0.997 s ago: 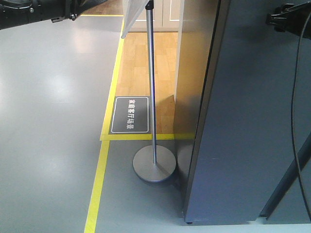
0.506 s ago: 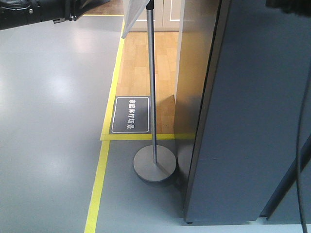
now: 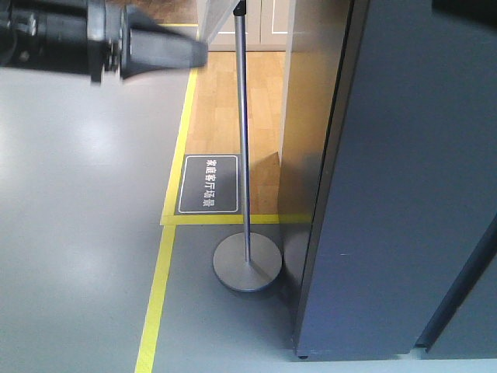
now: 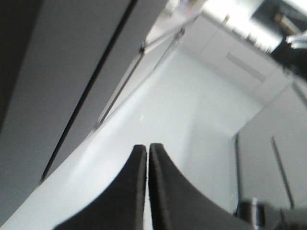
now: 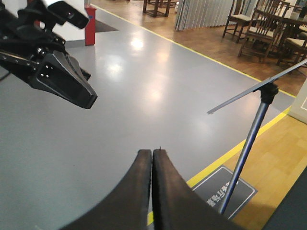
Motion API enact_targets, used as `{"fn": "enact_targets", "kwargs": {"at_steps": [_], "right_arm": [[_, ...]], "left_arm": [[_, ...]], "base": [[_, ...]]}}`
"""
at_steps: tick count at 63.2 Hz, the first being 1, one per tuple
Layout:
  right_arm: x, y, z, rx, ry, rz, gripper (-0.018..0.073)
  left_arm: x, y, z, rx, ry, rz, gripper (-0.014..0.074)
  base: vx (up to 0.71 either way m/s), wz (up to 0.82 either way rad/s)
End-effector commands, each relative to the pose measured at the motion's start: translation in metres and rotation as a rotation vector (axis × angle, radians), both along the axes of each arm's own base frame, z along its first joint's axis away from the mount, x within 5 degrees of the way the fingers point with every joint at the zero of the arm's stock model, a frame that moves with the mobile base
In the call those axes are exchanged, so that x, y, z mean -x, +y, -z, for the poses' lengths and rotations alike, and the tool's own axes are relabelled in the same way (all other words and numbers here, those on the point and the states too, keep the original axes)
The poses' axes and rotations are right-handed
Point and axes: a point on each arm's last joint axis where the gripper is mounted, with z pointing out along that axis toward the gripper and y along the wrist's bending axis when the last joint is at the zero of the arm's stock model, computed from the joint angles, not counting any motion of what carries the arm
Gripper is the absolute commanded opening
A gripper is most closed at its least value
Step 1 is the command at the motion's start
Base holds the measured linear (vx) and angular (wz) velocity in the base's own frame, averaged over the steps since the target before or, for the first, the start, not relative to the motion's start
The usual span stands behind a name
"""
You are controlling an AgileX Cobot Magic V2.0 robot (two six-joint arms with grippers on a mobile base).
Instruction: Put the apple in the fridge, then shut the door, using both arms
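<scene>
We see no apple anywhere. Both our left claw [image 4: 147, 163] and right claw [image 5: 152, 167] are clenched on nothing. The fridge [image 3: 404, 194] door is big and heavy; we judge a flat push works best.

1. Overhead lights are glaring as white patches on the grey floor [image 5: 144, 86].
2. The left wrist view is washing out, soft and blurred throughout.
3. The black arm [image 3: 93, 39] is smearing with motion blur.
4. The sign stand [image 3: 247, 264] is casting a faint shadow.
</scene>
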Motion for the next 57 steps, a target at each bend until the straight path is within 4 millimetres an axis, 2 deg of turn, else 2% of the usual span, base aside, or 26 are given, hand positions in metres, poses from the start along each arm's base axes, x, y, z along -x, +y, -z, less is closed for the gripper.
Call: {"fn": "enact_targets", "kwargs": {"at_steps": [1,9,13,23,27,31,35,41,47,57], "right_arm": [[0.024,0.0,0.01,-0.027,-0.044,0.036,-0.0005],[0.047,0.0,0.052,-0.038,0.012,0.075,-0.0005],[0.056,0.0,0.082,-0.044,0.066,0.097,-0.0005],[0.078,-0.002,0.147,-0.057,0.154,0.16,-0.0005],[0.084,-0.002,0.165,-0.06,0.179,0.174,-0.0005],[0.09,-0.002,0.183,-0.062,0.2,0.186,-0.0005],[0.094,-0.002,0.192,-0.063,0.209,0.191,-0.0005],[0.099,-0.002,0.196,-0.063,0.205,0.187,-0.0005],[0.101,-0.001,0.195,-0.071,0.194,0.186,-0.0005],[0.101,-0.001,0.195,-0.071,0.196,0.183,-0.0005]], "left_arm": [[0.041,-0.002,-0.018,-0.006,-0.065,0.024,-0.0008],[0.069,0.005,0.004,-0.033,-0.073,-0.082,-0.0008],[0.078,0.011,0.02,-0.039,-0.082,-0.173,-0.0008],[0.103,0.036,0.093,-0.092,-0.002,-0.444,-0.0008],[0.116,0.046,0.132,-0.127,0.072,-0.538,-0.0008],[0.125,0.055,0.161,-0.134,0.145,-0.623,-0.0008],[0.136,0.062,0.19,-0.142,0.235,-0.699,-0.0008],[0.145,0.07,0.213,-0.14,0.313,-0.778,-0.0008],[0.147,0.071,0.217,-0.146,0.327,-0.783,-0.0008],[0.143,0.07,0.209,-0.104,0.328,-0.797,-0.0008]], "base": [[0.0,0.0],[0.0,0.0],[0.0,0.0],[0.0,0.0],[0.0,0.0],[0.0,0.0],[0.0,0.0],[0.0,0.0],[0.0,0.0],[0.0,0.0]]}}
